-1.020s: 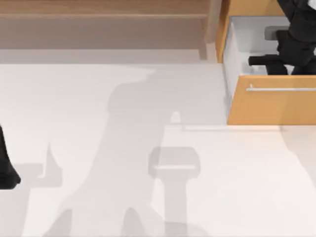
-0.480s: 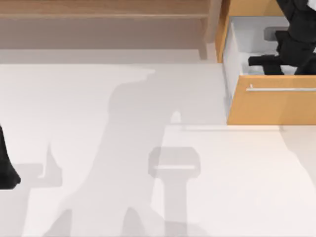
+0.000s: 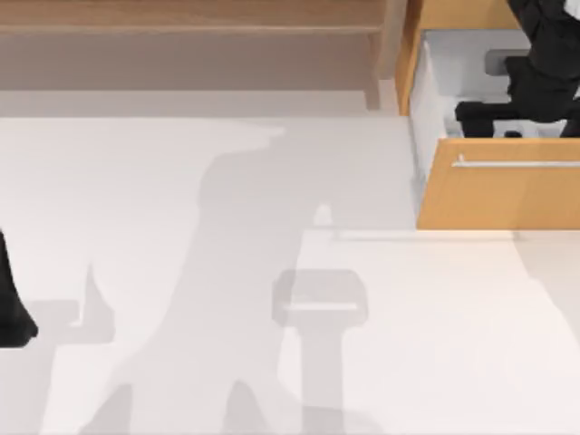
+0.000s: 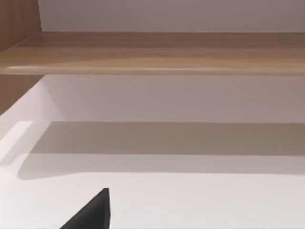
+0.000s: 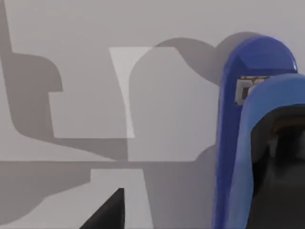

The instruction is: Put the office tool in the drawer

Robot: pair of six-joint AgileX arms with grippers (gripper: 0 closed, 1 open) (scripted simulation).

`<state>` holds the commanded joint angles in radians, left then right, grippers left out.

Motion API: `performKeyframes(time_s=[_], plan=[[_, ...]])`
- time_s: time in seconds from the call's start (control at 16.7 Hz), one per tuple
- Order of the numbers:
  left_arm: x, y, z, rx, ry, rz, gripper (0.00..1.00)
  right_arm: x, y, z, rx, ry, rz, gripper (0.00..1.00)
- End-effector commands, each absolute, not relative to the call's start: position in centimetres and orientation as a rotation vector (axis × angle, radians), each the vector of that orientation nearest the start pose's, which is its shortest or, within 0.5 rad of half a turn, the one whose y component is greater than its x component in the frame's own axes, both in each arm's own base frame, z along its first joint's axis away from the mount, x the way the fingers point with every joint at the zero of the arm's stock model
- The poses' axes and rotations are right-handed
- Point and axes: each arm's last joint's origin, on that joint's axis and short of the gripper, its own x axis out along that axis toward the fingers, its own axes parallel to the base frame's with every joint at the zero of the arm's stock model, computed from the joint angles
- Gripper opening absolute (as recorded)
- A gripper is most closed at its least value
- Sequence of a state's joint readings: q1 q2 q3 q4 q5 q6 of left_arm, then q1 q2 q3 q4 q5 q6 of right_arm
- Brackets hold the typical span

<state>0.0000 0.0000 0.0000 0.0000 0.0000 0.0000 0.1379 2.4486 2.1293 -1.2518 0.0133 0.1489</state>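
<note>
Reaching down into the open drawer, the right end effector hangs low between the white walls, just behind the wooden front and its silver handle. The right wrist view shows the tool, a long blue thing with a round end. It sits right up against the end effector, over the pale drawer floor. The pictures do not show if the end effector is spread wide or pinching the tool, and it is hard to say if the tool is lying on the floor or hanging a little above it.

This looks like the drop-off step, close to the end of the job. The tool is inside the drawer, which is where it should go. The next move should be to let go of the tool if it is not free yet. Then the arm should lift straight up, so it does not bump the walls or the front, or drag the tool back out.

The drawer is at the far right of the counter, next to a pale wooden shelf. The left end effector is parked at the left edge of the counter, well apart from the drawer.
</note>
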Motion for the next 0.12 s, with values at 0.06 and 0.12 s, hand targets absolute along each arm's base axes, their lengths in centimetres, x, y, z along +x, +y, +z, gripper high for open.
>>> performKeyframes(time_s=[0.06, 0.12], plan=[[10.57, -0.12, 16.0, 0.0, 0.0, 0.0, 1.0, 47.51, 7.18, 14.97, -0.007, 1.57, -0.005, 1.0], [10.57, -0.12, 16.0, 0.0, 0.0, 0.0, 1.0, 47.51, 7.18, 14.97, -0.007, 1.57, -0.005, 1.0]])
